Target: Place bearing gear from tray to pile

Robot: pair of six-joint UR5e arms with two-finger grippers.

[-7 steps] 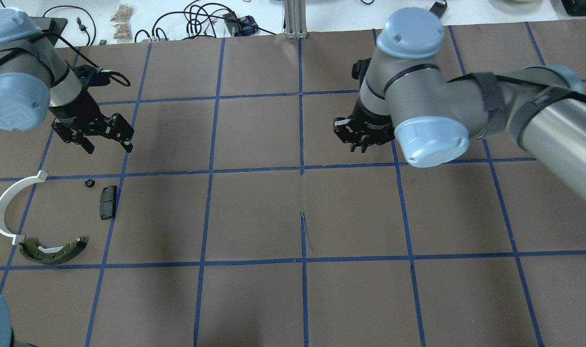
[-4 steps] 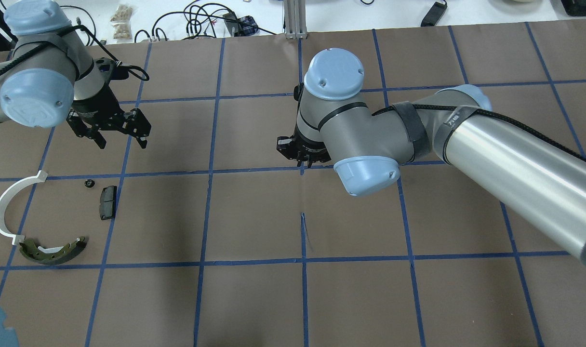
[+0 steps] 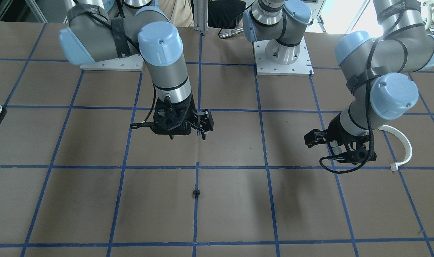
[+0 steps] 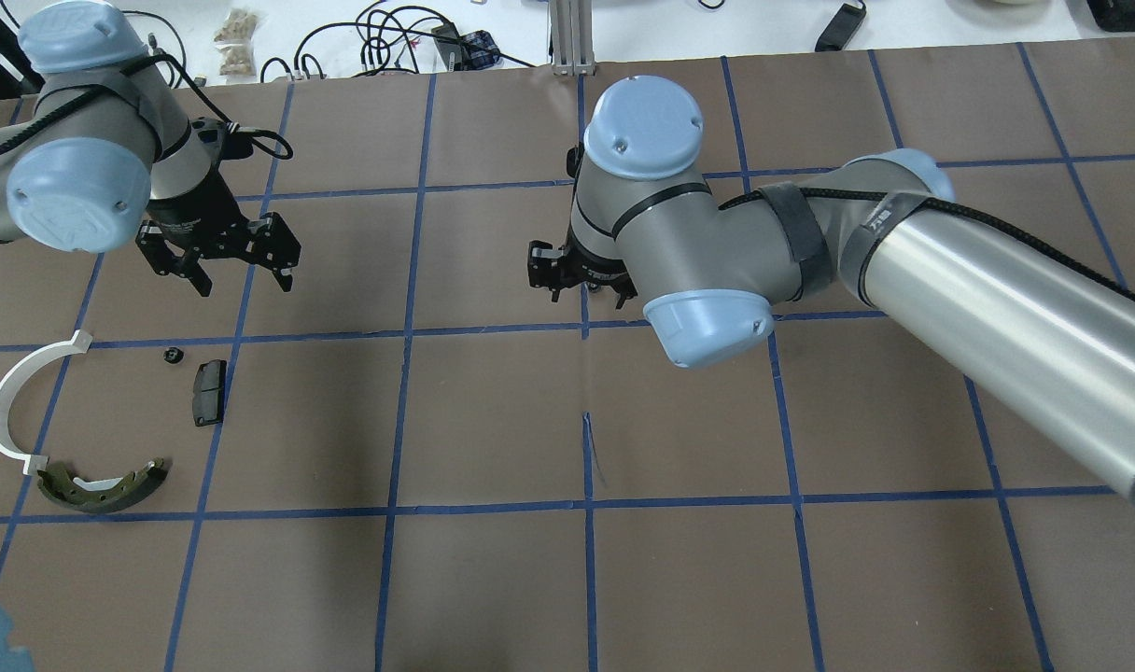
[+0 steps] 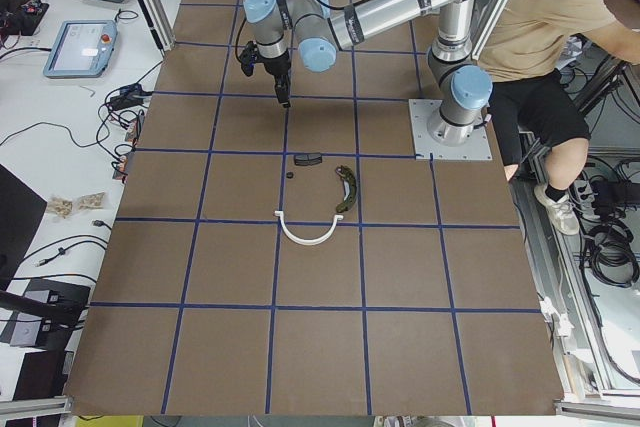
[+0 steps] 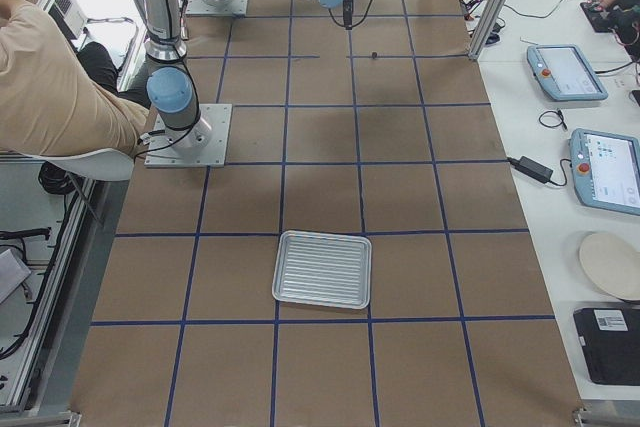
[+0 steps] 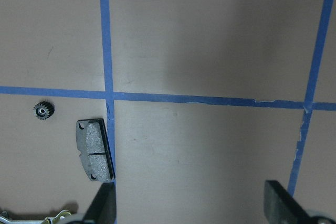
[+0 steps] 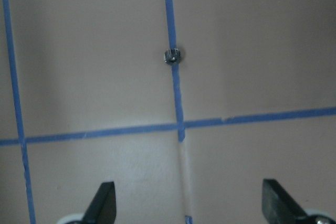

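Both arms hang over the worktop (image 4: 493, 420) gripping nothing: the left end effector (image 4: 243, 278) is released, fingers spread, and so is the right end effector (image 3: 187, 137), above a small dark part (image 8: 171, 55) on blue tape. The bearing gear (image 7: 43, 110) lies on that tape, not yet in the pile (image 4: 101, 485), well apart from the tray (image 6: 322, 269)

Just beyond the white plastic arc (image 5: 303, 241), a curved brake shoe (image 5: 346, 190), a black pad (image 5: 307, 158) and a small gear (image 5: 290, 175) are seen; farther beyond it, the left gripper (image 5: 284, 99) is held above the table.
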